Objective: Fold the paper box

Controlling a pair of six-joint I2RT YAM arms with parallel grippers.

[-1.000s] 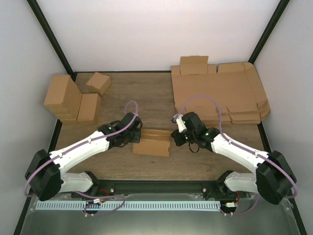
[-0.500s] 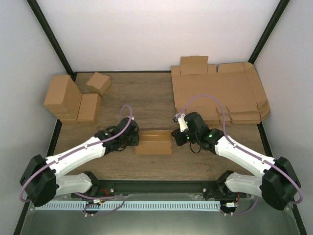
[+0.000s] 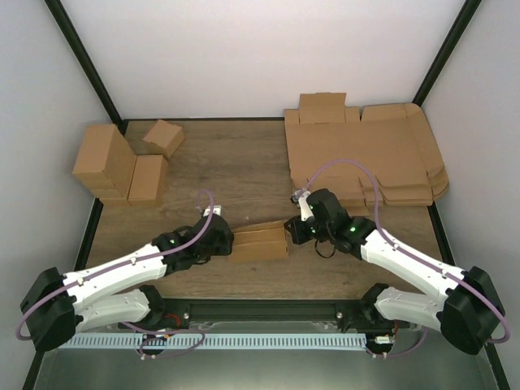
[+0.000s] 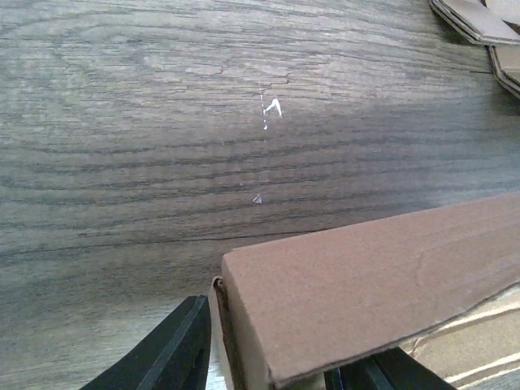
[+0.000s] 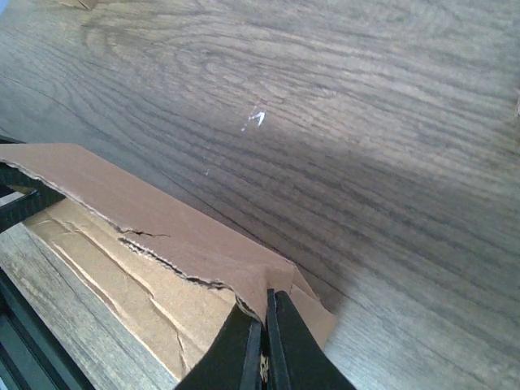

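The paper box is a long narrow brown piece lying near the table's front middle, slightly tilted. My left gripper is at its left end. In the left wrist view the box fills the lower right, and the left gripper stands open with that end between its jaws, one finger close beside the end flap. My right gripper is at the right end. In the right wrist view it is shut, pinching a corner of the torn-edged cardboard wall.
A thick pile of flat cardboard sheets lies at the back right, its edge showing in the left wrist view. Several folded boxes stand at the back left. A black rail runs along the near edge.
The left arm has swung toward the near edge and its jaws have widened around the box's left end. The box slid nearer and tilted; the right gripper kept its pinch.
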